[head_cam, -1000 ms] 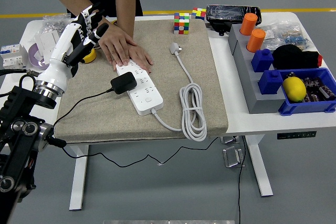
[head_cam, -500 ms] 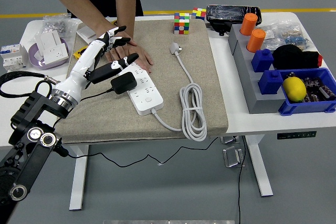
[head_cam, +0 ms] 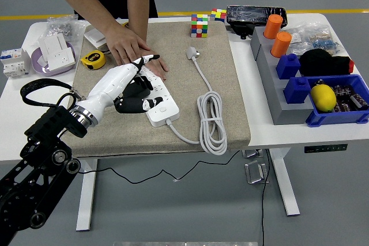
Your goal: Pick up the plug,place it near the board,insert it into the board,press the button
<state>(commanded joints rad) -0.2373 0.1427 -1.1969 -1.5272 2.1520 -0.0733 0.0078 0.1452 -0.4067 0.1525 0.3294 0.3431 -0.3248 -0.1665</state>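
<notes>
The robot's left hand [head_cam: 130, 87] reaches in from the lower left and lies over the near half of the white power strip [head_cam: 154, 97]. Its white and black fingers [head_cam: 145, 60] are partly curled, and they cover the black plug [head_cam: 134, 91], which is a blocky adapter with a thin black cable going to the left. It cannot be told whether the fingers really clamp the plug or only rest on it. The plug sits on the strip, on its left half, but its pins are hidden, so one cannot say if it is pushed in fully.

The power strip is a long white bar with rows of sockets; it lies diagonally on the beige mat [head_cam: 222, 102]. Its own white cord [head_cam: 211, 116] leaves the near end, makes a coil on the right side and ends in a white plug head [head_cam: 192, 54] near the far edge of the mat.

A person stands at the far side, and the person's two hands [head_cam: 130, 47] press flat on the far end of the strip, just beside the robot's fingertips. A yellow tape measure [head_cam: 92, 59] lies left of these hands. The right arm is not visible.
</notes>
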